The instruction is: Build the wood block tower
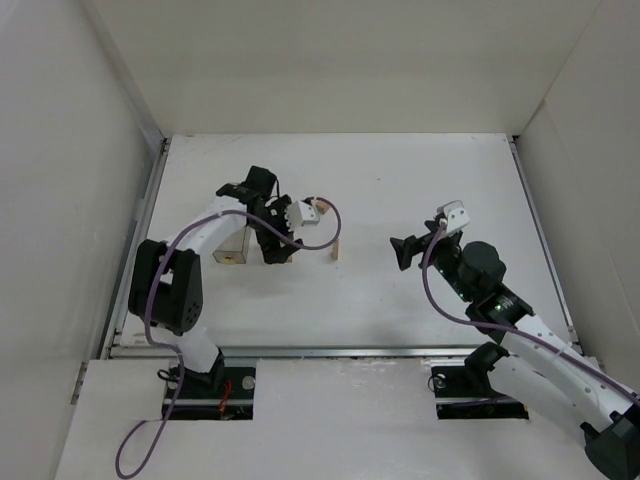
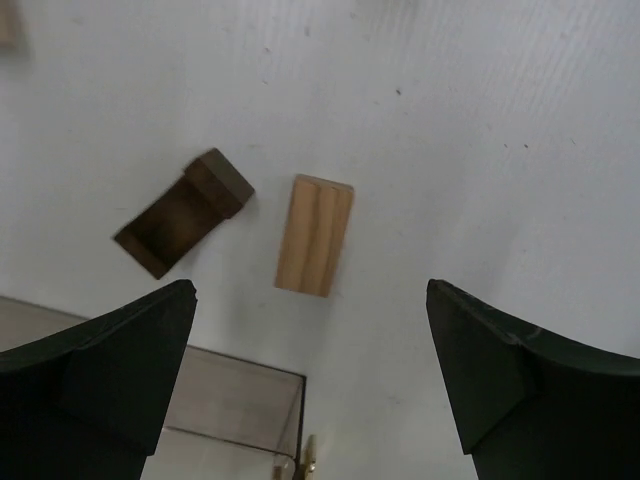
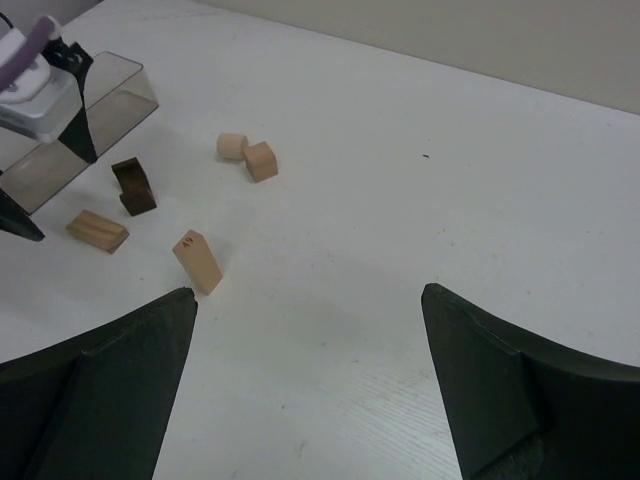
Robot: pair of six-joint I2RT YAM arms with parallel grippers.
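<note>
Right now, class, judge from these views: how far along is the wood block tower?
Nothing is stacked yet. One pale post stands alone; the dark arch block, flat pale block, cylinder and cube lie loose. Nothing is in hand: the left pincer hangs open above the arch and flat block, the right pincer is open and empty. All the stacking is left.

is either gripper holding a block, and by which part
Nothing is held. The left gripper is open above the dark arch block and a tan block; the right gripper is open too.
</note>
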